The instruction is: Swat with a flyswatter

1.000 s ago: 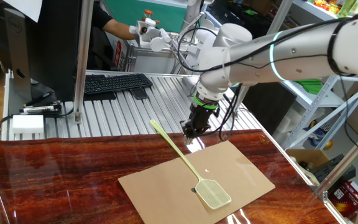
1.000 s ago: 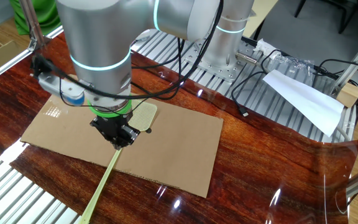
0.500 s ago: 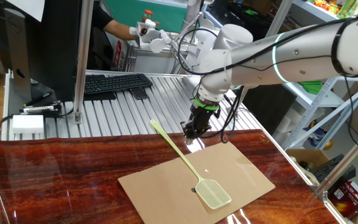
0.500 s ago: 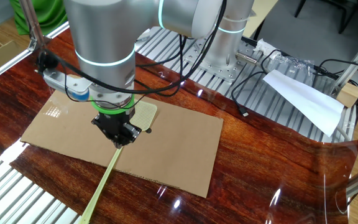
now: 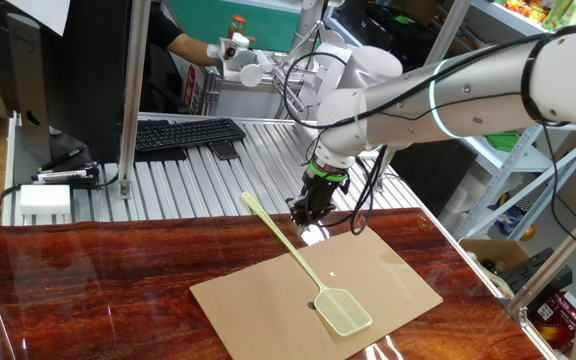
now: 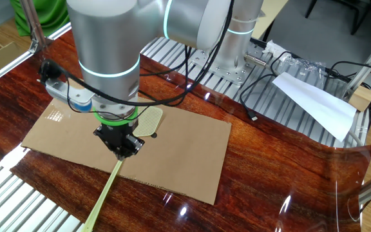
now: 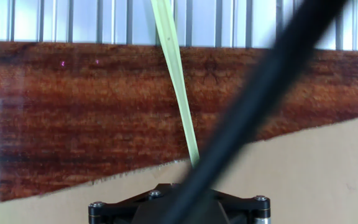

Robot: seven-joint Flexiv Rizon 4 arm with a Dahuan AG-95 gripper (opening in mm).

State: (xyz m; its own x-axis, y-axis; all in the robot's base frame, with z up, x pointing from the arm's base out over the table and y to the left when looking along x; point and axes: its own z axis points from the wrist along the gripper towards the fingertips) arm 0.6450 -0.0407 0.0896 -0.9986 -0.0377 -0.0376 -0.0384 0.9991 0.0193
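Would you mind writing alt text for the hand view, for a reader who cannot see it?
A pale yellow-green flyswatter handle runs from the top edge down across the dark red wooden tabletop to the gripper at the bottom edge, where it disappears. A blurred black cable crosses diagonally in front, and brown cardboard fills the lower right.

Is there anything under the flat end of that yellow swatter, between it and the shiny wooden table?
Yes: a brown cardboard sheet lies between the flyswatter head and the wooden table, clearest in one fixed view.

Arm (image 5: 448, 85) outstretched, fingers (image 6: 122, 149) together, pointing straight down.
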